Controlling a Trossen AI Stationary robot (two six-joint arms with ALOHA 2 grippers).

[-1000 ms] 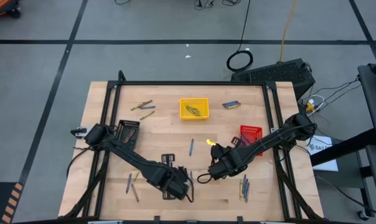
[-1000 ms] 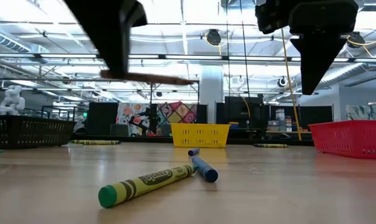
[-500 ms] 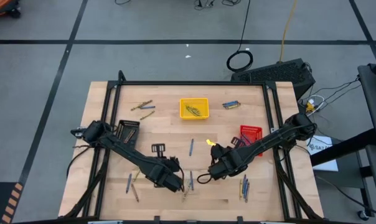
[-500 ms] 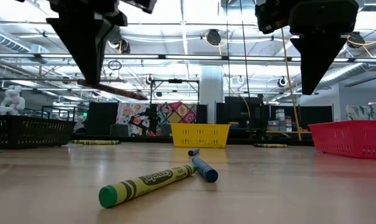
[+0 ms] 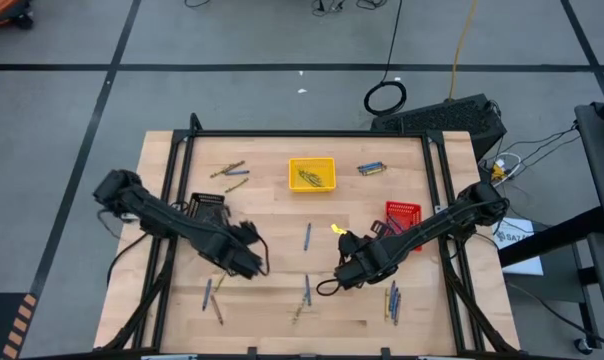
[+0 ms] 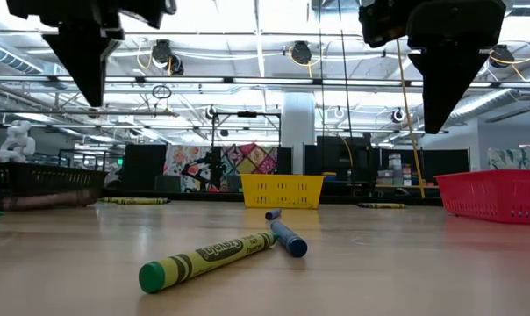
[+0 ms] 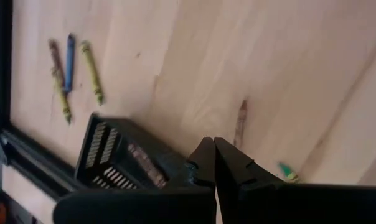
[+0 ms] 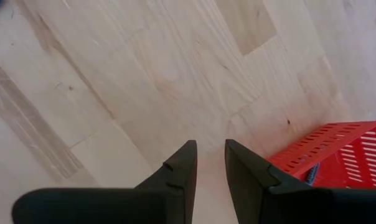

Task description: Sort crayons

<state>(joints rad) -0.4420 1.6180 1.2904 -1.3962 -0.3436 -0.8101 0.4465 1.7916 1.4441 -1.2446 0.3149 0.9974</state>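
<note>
While the left gripper (image 5: 250,262) hangs pinched tight and empty beside the black tray (image 5: 206,209), the right gripper (image 5: 344,274) hovers mid-table near the red tray (image 5: 403,213), fingers a narrow gap apart, nothing between them. Crayons (image 5: 306,289) lie scattered: some near the front edge, more by the far left corner, others in the yellow tray (image 5: 312,173).

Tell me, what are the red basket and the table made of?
The red basket looks like shiny moulded plastic: its walls are a grid of thin slats in one even colour. The table looks like pale wood with a smooth finish: you can see grain lines and joined planks.
</note>
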